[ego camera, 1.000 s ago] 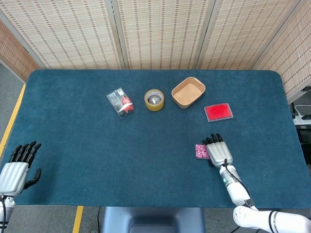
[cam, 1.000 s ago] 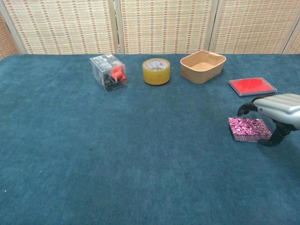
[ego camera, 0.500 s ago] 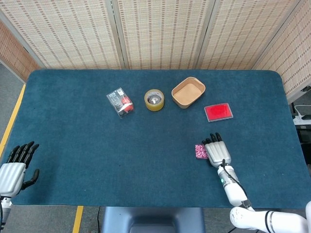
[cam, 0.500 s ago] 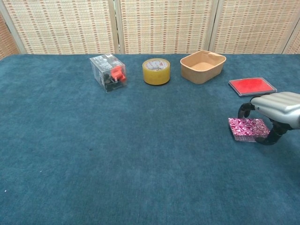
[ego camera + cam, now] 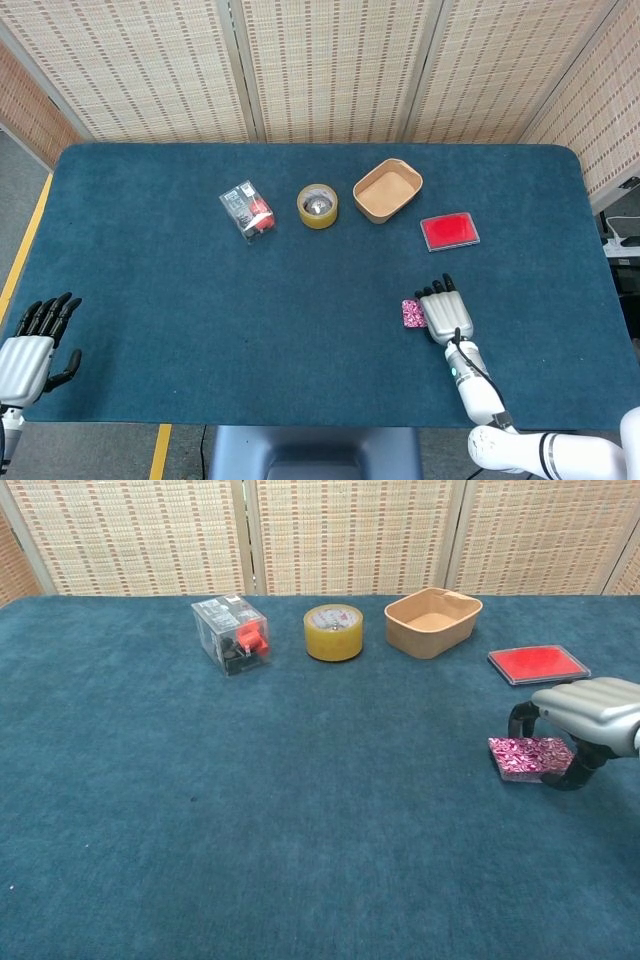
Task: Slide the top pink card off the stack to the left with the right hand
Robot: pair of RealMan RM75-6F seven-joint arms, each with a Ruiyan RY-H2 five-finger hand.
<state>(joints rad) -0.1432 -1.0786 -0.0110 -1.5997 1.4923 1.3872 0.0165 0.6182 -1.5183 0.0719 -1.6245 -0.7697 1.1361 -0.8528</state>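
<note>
Your pink card stack [image 5: 531, 758] — a small, flat block with a swirly pink-and-white pattern — sits on the fuzzy blue table [image 5: 200, 290] a little right of and in front of its middle. Your right hand [image 5: 585, 720] arches over its right half, dark fingers curled down around it. Your left hand [image 5: 35, 345] rests far off — fingers apart, holding nothing.
</note>
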